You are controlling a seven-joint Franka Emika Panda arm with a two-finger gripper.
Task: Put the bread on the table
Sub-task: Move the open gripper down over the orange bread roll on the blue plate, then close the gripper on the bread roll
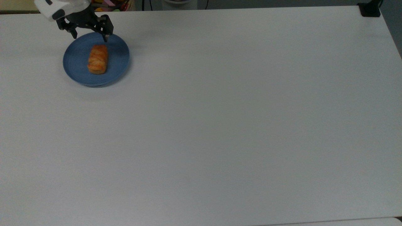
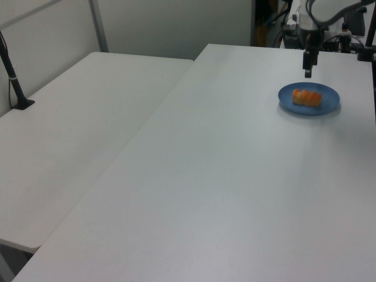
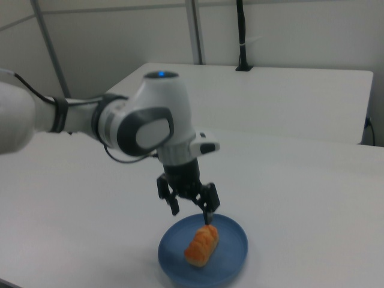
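Spread wide and carrying nothing, the black two-finger gripper (image 1: 90, 35) on the white Panda arm (image 3: 144, 129) is hovering over the far rim of the round blue plate (image 1: 75, 64), toward the top view's upper left; in the right view its two fingers (image 3: 208, 211) are pointing down with a clear gap between them, one tip hanging just above the far end of the roll. The small oblong golden-orange bread with the braided, glazed top (image 1: 98, 59) is lying flat near the middle of the plate, its long axis running roughly up and down in the top view, and nothing is touching it. That spread stance is probably there so the fingers can pass down either side of the roll's narrow width rather than its length, which would give a shorter, steadier pinch. The gripper is sitting off to one end of the bread rather than centred over it, so a small shift along the roll seems needed before any descent. The large plain white tabletop (image 1: 238, 119) is lying open all around the plate, especially toward the top view's right, offering plenty of flat room for setting the bread down. Judging by this, the task is only at its approach stage: the bread is not yet lifted.
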